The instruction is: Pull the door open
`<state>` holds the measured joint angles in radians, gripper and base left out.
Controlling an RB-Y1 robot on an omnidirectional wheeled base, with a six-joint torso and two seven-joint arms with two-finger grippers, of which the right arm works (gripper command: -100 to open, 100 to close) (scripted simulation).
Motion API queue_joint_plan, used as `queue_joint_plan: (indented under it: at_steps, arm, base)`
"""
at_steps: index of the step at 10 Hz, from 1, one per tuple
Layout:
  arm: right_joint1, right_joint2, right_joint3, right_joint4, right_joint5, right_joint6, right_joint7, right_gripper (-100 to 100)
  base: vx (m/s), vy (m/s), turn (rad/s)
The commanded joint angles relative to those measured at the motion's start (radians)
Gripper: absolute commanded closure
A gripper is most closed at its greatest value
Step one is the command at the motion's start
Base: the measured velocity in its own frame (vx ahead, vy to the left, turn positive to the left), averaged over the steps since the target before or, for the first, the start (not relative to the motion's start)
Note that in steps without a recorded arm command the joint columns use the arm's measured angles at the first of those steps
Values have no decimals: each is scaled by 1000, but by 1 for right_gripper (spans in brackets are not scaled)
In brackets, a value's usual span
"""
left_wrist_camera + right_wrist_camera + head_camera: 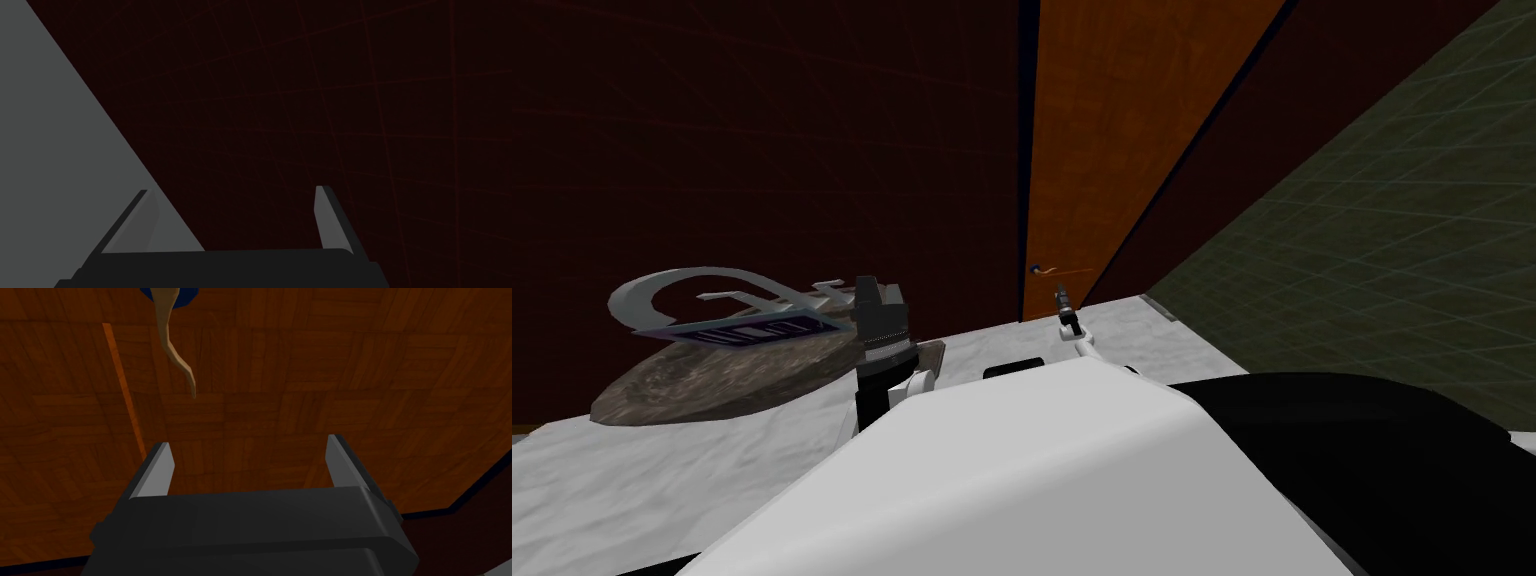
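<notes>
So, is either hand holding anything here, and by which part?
Nothing is held. The right hand is open, short of the door handle; the left hand is open too.

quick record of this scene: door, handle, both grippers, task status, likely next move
door: orange-brown wood, set between dark red walls
handle: tan lever, ungrasped
right gripper: open, empty, facing the door; the lever lies ahead of its fingers, apart from them
left gripper: open, empty, facing a dark red wall
status: handle not yet gripped
likely next move: right gripper probably advances to the lever and shuts on it
</notes>
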<state>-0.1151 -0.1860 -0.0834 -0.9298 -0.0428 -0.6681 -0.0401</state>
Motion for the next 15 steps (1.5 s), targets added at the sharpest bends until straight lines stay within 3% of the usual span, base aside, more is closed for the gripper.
queue_joint_plan:
  at_steps: [1,4,5,12,14,15]
  arm:
    - [-8,-2,0,29,0,-1,-2,-100]
    - [-61,-15,-1,127,-2,-6,-10,-100]
    - [-61,-15,-1,138,-2,-6,-10,-100]
    - [-134,-31,-2,287,-4,-12,-21,-100]
    - [-144,-34,-2,308,-5,-13,-23,-100]
    - [-138,-32,-2,293,-5,-7,-22,-100]
  base:
    - [50,-52,83]
    - [47,-52,154]
    - [34,-48,54]
    - [31,-37,94]
    - [30,-36,57]
    - [10,-12,8]
